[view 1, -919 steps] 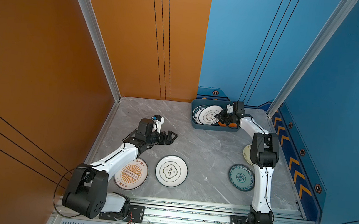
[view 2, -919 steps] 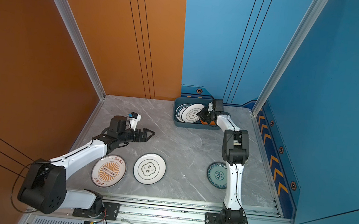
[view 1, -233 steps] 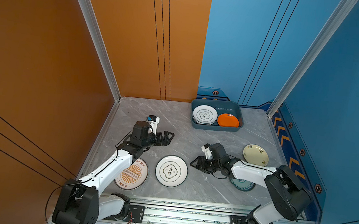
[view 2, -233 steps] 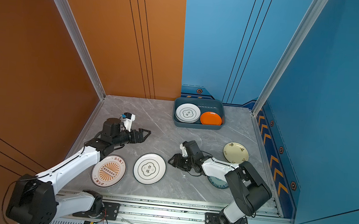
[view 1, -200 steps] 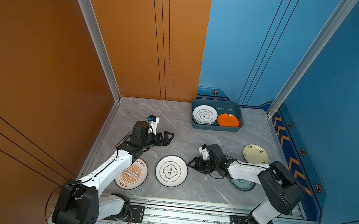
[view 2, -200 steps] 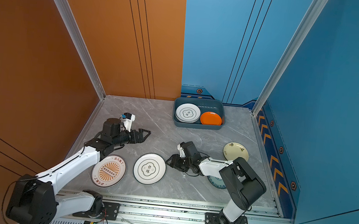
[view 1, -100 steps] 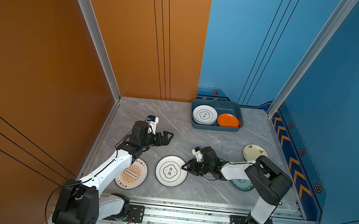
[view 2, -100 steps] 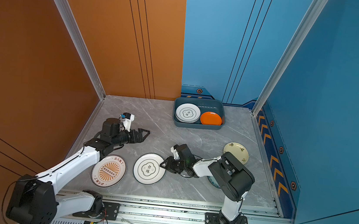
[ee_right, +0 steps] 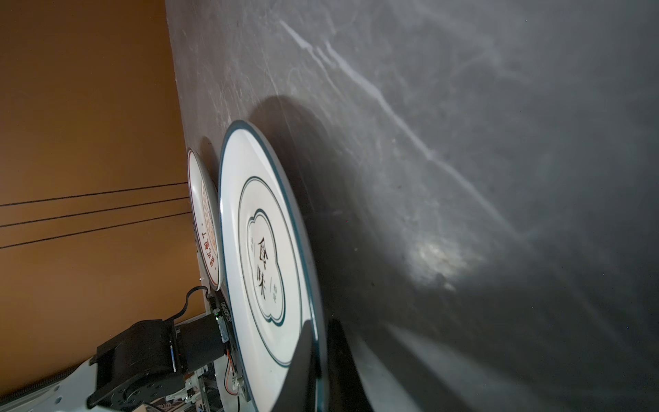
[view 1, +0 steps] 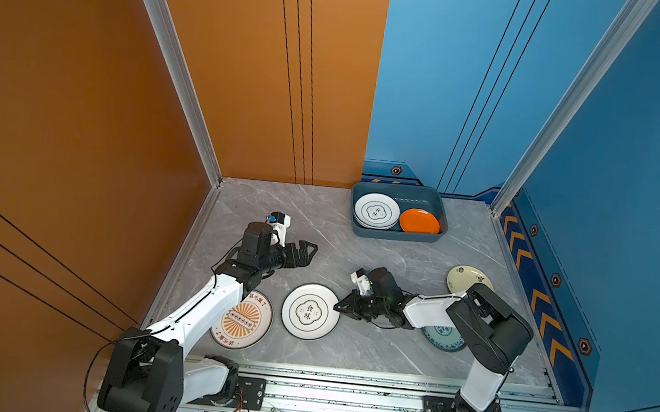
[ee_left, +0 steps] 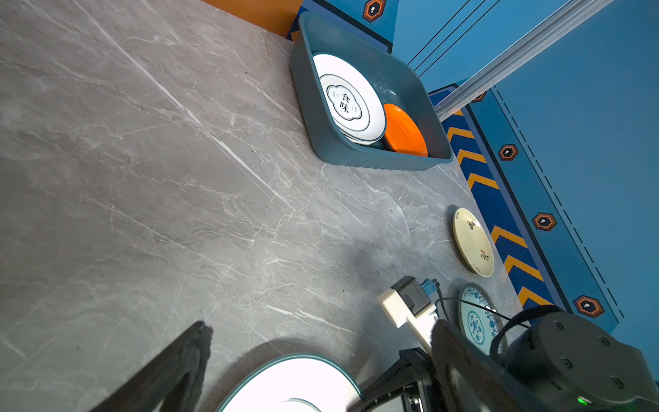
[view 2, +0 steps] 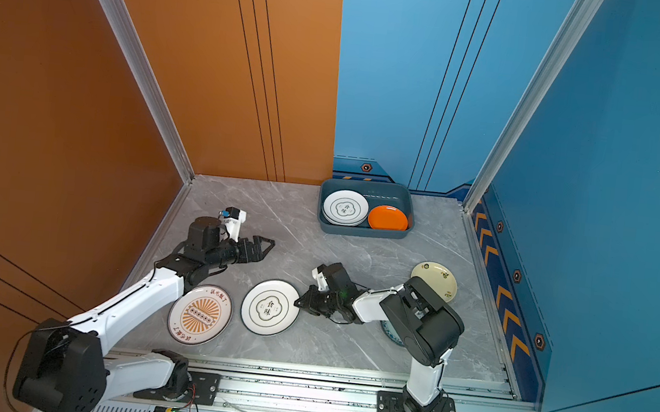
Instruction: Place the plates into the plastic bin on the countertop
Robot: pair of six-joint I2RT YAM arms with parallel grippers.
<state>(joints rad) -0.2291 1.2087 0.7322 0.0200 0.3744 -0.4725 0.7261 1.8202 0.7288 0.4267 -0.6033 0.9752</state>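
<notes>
A white plate with a green emblem (view 1: 310, 311) (view 2: 270, 307) lies flat on the grey countertop (view 1: 376, 262). My right gripper (view 1: 337, 307) (ee_right: 317, 356) is shut on this plate's right rim, one finger above it and one below. The left gripper (view 1: 309, 255) (view 2: 267, 250) hovers open and empty behind that plate. At the back stands the teal plastic bin (view 1: 396, 235) (ee_left: 356, 157), holding a stack topped by a white emblem plate (view 1: 376, 211) beside an orange plate (view 1: 420, 221).
A sunburst plate (view 1: 243, 321) lies left of the gripped plate, partly under the left arm. Right of centre sits a cream plate (view 1: 467, 276). A teal floral plate (view 1: 442, 338) is half hidden under the right arm. Walls close in three sides.
My right gripper came down from the bin to the emblem plate's edge and closed on its rim. The left arm has barely moved and stays open.
</notes>
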